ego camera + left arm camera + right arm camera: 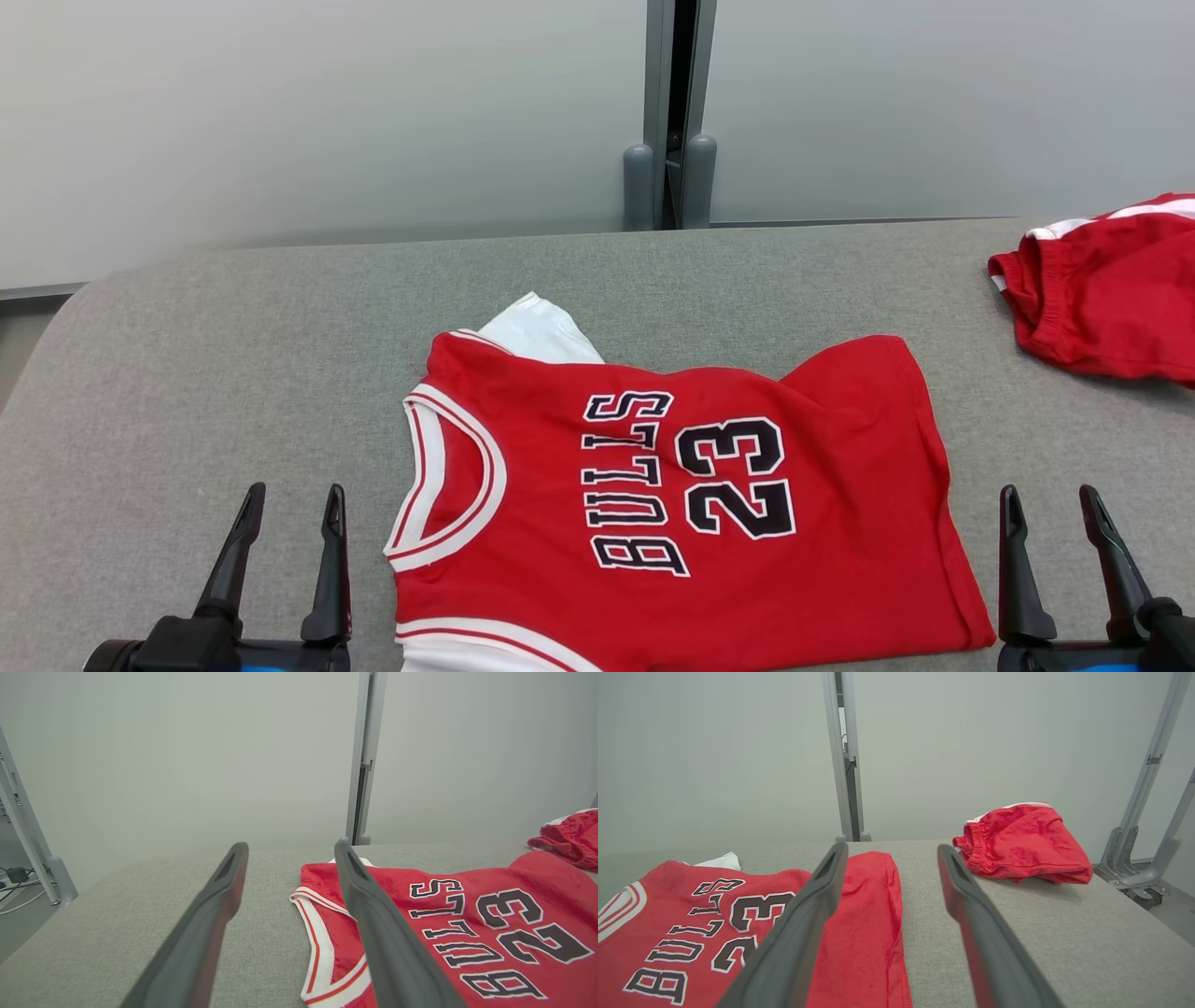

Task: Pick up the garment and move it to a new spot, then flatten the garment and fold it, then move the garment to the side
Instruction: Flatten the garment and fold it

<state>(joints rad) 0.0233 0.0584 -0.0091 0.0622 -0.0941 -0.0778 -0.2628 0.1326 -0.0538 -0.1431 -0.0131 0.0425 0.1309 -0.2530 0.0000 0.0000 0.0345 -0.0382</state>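
A grey fabric-covered table (pixel 215 373) carries two red garments — a jersey (pixel 840 485) lettered BULLS 23, spread near the front edge, and crumpled shorts (pixel 1106 308) well apart at far right.

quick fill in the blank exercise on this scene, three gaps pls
1. The number printed on the red jersey is ____.
2. The left gripper and the right gripper flank the jersey, both with jaws ____ and holding nothing.
3. The crumpled red shorts lie toward the far ____ side of the grey table, apart from the jersey.

Missing words: 23; open; right
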